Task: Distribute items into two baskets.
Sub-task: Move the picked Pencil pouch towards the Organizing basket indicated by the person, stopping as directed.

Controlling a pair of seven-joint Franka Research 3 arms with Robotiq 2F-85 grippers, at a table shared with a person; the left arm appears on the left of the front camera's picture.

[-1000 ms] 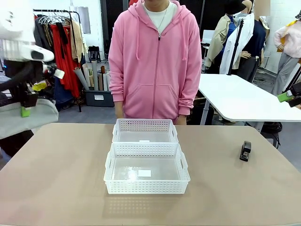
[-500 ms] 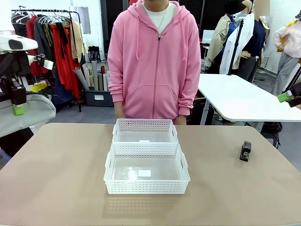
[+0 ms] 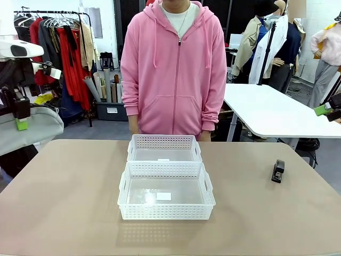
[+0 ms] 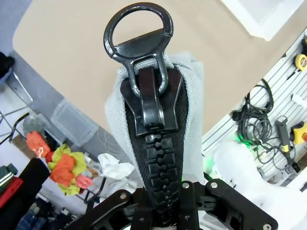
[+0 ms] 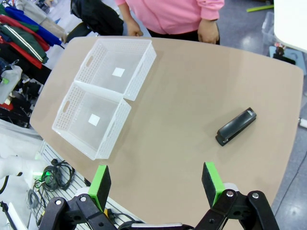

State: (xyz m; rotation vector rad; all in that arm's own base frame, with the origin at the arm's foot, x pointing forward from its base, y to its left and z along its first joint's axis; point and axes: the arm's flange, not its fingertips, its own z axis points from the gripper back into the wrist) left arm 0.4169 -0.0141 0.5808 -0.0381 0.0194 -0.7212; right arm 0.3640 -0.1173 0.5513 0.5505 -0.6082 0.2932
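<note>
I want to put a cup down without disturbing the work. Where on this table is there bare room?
The widest bare patch lies between the nearer basket and the table's left edge. Another lies between that basket and the stapler. The middle is crowded: the farther basket stands directly behind the nearer one, close to the person.

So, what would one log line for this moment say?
left gripper: shut on pouch, raised beside table | right gripper: open | stapler: on table | baskets: nothing in yet

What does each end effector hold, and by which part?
The left end effector grips the grey pouch by its zippered edge, near the slider. The right end effector is open and holds nothing.
</note>
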